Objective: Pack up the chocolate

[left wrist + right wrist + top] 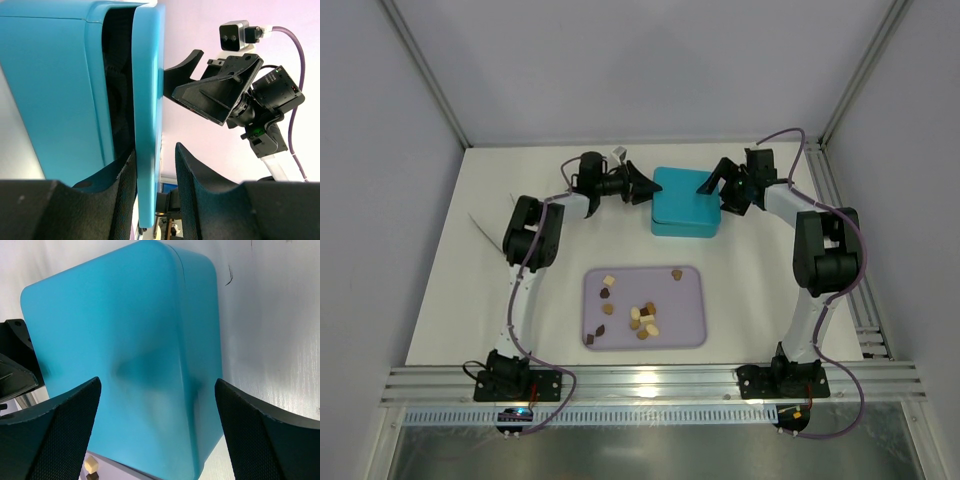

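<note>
While I watch from the overhead camera, the nearest thing past the arm bases is a lavender tray [692, 330] lying flat on the white tabletop [450, 300]. The chocolate [642, 318] sits on it as loose little pieces, dark brown, tan and cream. Most are bunched near the middle and a few are scattered toward the tray's far edge.

Just beyond the tray stands a teal box [685, 205]. The left gripper [642, 188] is at its left side. On my left wrist feed, its fingers [192, 200] straddle one teal edge panel, with a dark gap between that panel and the rest of the box. One finger lies against the panel and a thin slit shows beside the other, so I cannot tell if it truly grips.

The right gripper [717, 195] is at the box's far right corner. Its fingers [65, 420] are spread wide and hold nothing, and the box fills the view between them.
</note>
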`<state>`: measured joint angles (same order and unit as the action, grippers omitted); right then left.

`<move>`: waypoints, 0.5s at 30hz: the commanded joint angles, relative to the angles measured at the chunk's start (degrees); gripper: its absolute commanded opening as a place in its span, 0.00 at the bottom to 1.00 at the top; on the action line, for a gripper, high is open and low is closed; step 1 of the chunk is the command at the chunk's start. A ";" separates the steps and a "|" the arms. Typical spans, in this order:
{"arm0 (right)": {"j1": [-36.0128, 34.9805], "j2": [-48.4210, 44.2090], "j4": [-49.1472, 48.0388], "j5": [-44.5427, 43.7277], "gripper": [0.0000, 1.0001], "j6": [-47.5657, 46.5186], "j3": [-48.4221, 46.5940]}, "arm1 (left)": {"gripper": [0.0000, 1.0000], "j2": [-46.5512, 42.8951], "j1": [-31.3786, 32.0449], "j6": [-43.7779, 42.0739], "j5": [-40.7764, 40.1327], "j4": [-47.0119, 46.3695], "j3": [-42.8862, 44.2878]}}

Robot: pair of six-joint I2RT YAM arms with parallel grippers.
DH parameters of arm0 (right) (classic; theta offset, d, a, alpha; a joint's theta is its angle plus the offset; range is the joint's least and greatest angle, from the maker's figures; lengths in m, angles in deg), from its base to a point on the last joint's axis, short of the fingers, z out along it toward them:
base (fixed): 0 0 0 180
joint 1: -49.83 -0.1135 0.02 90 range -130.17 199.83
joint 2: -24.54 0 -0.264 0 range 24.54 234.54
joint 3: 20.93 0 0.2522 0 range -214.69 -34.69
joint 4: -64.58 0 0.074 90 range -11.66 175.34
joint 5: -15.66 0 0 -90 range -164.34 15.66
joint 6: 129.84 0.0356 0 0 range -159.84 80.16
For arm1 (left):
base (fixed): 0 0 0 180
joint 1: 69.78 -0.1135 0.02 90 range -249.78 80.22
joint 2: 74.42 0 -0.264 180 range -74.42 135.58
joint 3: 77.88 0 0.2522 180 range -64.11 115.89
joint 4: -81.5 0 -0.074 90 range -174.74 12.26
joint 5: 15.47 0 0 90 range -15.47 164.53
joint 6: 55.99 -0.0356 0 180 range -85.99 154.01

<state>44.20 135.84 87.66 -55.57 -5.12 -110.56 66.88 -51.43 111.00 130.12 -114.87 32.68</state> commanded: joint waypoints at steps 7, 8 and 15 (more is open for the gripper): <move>-0.44 0.31 0.70 -1.54 0.93 -1.85 -3.14 | 0.34 -4.89 -1.91 -1.67 1.80 -2.30 -2.13; -0.52 0.40 0.96 -1.54 0.92 -1.94 -3.31 | 0.35 -4.97 -2.09 -1.76 1.80 -2.21 -2.14; -1.14 0.93 2.54 -2.85 0.91 -2.55 -4.54 | 0.35 -4.80 -2.53 -2.37 1.71 -2.04 -3.19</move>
<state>43.61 136.45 90.13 -56.95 -6.32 -112.77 65.80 -53.40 109.95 130.30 -114.89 29.92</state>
